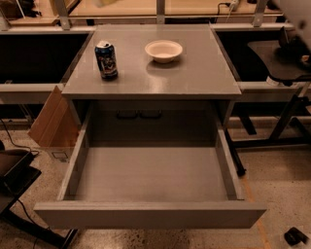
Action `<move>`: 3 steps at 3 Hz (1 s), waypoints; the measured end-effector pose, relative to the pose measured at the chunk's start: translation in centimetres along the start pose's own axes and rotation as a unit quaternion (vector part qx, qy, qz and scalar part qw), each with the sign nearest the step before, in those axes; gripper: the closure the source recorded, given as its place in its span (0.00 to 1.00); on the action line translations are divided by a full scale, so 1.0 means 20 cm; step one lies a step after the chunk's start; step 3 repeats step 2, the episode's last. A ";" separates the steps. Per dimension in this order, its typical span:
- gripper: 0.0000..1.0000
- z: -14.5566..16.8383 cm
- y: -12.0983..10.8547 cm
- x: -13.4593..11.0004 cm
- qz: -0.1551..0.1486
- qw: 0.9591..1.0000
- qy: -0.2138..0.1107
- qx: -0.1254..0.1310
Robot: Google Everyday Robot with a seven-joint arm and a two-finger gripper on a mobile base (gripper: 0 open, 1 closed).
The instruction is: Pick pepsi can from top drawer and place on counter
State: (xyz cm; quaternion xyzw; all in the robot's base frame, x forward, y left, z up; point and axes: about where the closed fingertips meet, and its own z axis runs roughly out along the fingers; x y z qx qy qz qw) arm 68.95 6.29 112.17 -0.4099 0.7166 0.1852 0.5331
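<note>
The pepsi can point(106, 60) stands upright on the left part of the grey counter point(194, 73), free of any hold. The top drawer point(150, 175) is pulled wide open below it, and its grey floor holds nothing. Only a pale sliver of my gripper point(105, 2) shows at the top edge of the camera view, above and behind the can and well apart from it. A white piece of my arm point(297, 8) shows in the top right corner.
A white bowl point(164, 50) sits on the counter to the right of the can. A cardboard box point(52, 125) leans against the cabinet's left side. A black chair point(284, 58) stands at the right, and a light wooden tabletop point(194, 7) lies behind.
</note>
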 end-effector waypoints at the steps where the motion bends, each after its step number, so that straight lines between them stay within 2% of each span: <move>1: 0.00 -0.38 -0.16 0.43 0.061 0.991 0.108 0.056; 2: 0.00 -0.59 -0.26 0.90 0.139 0.967 0.170 0.127; 3: 0.00 -0.59 -0.26 0.90 0.139 0.967 0.170 0.127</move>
